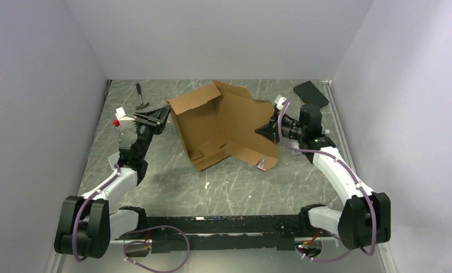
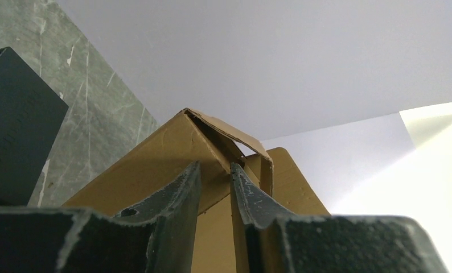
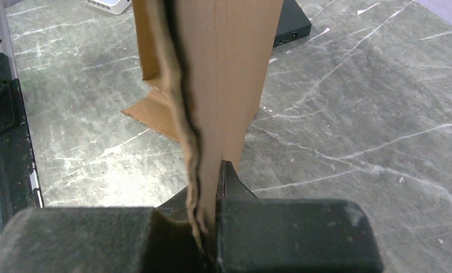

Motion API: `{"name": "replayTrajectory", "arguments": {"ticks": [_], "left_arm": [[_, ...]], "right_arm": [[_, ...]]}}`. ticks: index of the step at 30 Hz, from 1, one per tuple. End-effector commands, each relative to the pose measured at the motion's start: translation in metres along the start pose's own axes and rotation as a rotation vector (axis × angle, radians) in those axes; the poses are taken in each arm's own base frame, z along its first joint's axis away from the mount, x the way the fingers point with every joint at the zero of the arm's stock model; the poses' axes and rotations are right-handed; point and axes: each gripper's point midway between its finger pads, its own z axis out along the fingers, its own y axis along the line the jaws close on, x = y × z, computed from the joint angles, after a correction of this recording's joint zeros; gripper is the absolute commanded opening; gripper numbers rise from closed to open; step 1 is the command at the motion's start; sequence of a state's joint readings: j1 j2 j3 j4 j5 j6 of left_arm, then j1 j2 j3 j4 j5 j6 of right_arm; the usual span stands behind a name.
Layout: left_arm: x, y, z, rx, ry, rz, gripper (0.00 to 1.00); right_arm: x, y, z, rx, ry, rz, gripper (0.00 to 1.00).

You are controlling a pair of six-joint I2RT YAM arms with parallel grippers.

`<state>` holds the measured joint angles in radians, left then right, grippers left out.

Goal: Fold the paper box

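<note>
The paper box [image 1: 224, 125], brown corrugated cardboard, stands half folded in the middle of the table with its panels raised and its flaps loose. My left gripper [image 1: 164, 115] is at the box's left corner. In the left wrist view its fingers [image 2: 215, 166] stand a narrow gap apart, with the box corner [image 2: 172, 153] between and just past the tips. My right gripper [image 1: 267, 129] is shut on the box's right panel. In the right wrist view the wavy cardboard edge [image 3: 235, 68] runs down into the closed jaws [image 3: 205, 182].
A flat black box [image 1: 311, 94] lies at the back right, and another shows in the right wrist view. A black tool [image 1: 140, 96] lies at the back left. A small scrap [image 1: 262, 164] lies by the box's front edge. Grey walls enclose three sides.
</note>
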<state>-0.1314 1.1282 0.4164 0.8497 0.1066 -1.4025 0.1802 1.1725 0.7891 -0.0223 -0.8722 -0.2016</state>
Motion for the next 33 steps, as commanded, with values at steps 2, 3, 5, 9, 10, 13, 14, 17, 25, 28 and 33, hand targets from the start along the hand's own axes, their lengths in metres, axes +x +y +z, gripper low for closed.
{"name": "replayTrajectory", "arguments": {"ticks": [2,3,5,9,10,13,14,17,25,28,33], "left_arm": [[-0.003,-0.021,-0.001,0.097,-0.024,-0.012,0.31],[-0.001,-0.021,0.000,0.102,-0.016,-0.006,0.31],[0.001,-0.022,0.000,0.116,-0.007,0.002,0.32],[0.003,-0.023,-0.003,0.142,0.000,0.017,0.33],[0.003,-0.022,-0.003,0.146,-0.001,0.018,0.33],[0.003,-0.021,-0.006,0.161,-0.009,0.015,0.34],[0.002,-0.021,-0.006,0.165,-0.011,0.015,0.35],[0.003,-0.022,-0.007,0.182,-0.008,0.018,0.37],[0.005,-0.026,-0.006,0.213,-0.002,0.033,0.49],[0.006,-0.026,-0.007,0.221,0.002,0.041,0.50],[0.008,-0.028,-0.006,0.248,0.014,0.046,0.50]], "right_arm": [[0.000,0.002,0.003,-0.019,0.008,-0.007,0.00],[0.000,0.003,0.003,-0.019,0.008,-0.008,0.00],[0.000,0.002,0.003,-0.019,0.009,-0.006,0.00],[0.000,0.002,0.003,-0.019,0.010,-0.005,0.00],[0.001,0.002,0.004,-0.019,0.011,-0.005,0.00],[0.001,0.002,0.004,-0.019,0.012,-0.004,0.00],[0.001,0.002,0.004,-0.020,0.012,-0.004,0.00],[0.001,0.002,0.004,-0.019,0.012,-0.004,0.00],[0.002,0.001,0.004,-0.020,0.014,-0.002,0.00],[0.002,0.002,0.005,-0.021,0.015,0.000,0.00],[0.002,0.002,0.004,-0.020,0.015,0.001,0.00]]}}
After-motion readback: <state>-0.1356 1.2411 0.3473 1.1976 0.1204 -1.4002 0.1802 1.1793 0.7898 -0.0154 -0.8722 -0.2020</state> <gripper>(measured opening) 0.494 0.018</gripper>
